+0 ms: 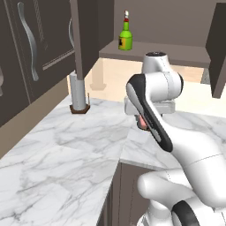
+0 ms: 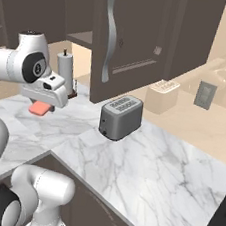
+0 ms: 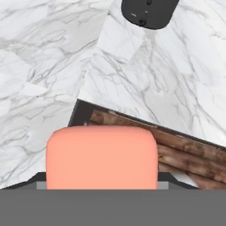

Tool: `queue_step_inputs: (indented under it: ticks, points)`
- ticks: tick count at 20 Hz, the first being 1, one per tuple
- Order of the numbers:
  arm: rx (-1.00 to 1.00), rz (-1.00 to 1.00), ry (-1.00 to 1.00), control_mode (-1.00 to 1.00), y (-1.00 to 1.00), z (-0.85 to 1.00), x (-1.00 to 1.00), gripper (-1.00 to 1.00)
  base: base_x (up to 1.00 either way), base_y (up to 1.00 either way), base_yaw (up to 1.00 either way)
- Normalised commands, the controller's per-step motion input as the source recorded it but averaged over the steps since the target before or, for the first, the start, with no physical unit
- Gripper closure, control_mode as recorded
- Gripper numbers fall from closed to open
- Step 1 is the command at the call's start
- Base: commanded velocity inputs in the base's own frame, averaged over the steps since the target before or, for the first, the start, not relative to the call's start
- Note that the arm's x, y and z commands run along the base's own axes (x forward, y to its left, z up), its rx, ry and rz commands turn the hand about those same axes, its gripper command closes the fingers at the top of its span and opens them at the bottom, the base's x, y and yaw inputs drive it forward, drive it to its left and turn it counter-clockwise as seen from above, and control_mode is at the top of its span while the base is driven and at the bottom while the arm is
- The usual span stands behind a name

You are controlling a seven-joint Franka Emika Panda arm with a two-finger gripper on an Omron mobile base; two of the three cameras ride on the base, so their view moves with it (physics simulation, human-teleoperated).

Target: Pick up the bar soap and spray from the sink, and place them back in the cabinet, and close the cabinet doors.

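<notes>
The salmon-pink bar soap (image 3: 101, 156) sits between the fingers of my gripper (image 3: 102, 177), which is shut on it above the marble counter (image 1: 66, 150). From the side the bar soap (image 2: 39, 108) hangs just under the hand. The green spray (image 1: 126, 37) stands upright on the brown shelf of the cabinet (image 1: 159, 54), up and left of the gripper (image 1: 143, 118). The cabinet doors stand open: one door (image 1: 86, 39) at the left, the other (image 1: 218, 48) at the right. The sink is out of view.
A grey toaster (image 2: 120, 117) stands on the counter right of the arm, with its reflection in the wall behind it. A paper towel roll (image 1: 78, 92) stands under the left door. The counter edge (image 3: 132, 119) and wooden floor lie below the hand.
</notes>
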Motion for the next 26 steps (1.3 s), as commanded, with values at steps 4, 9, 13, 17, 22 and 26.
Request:
queue_step_inputs:
  ticks: [4, 9, 13, 17, 22, 26]
  points:
    - [-0.01, -0.01, -0.02, -1.00, 0.09, 0.36, 0.27, 1.00, 0.00, 0.00, 0.00]
    - [-0.02, -0.03, -0.05, -1.00, 0.07, 0.25, 0.32, 1.00, 0.00, 0.00, 0.00]
    - [0.00, -0.03, -0.04, -1.00, 0.00, 0.32, 0.24, 1.00, 0.00, 0.00, 0.00]
    - [0.00, -0.02, -0.05, -1.00, 0.00, 0.34, 0.17, 1.00, 0.00, 0.00, 0.00]
    - [0.00, -0.01, -0.06, -1.00, 0.00, 0.37, 0.08, 1.00, 0.00, 0.00, 0.00]
    - [0.00, 0.00, -0.08, -1.00, 0.00, 0.37, 0.06, 1.00, 0.00, 0.00, 0.00]
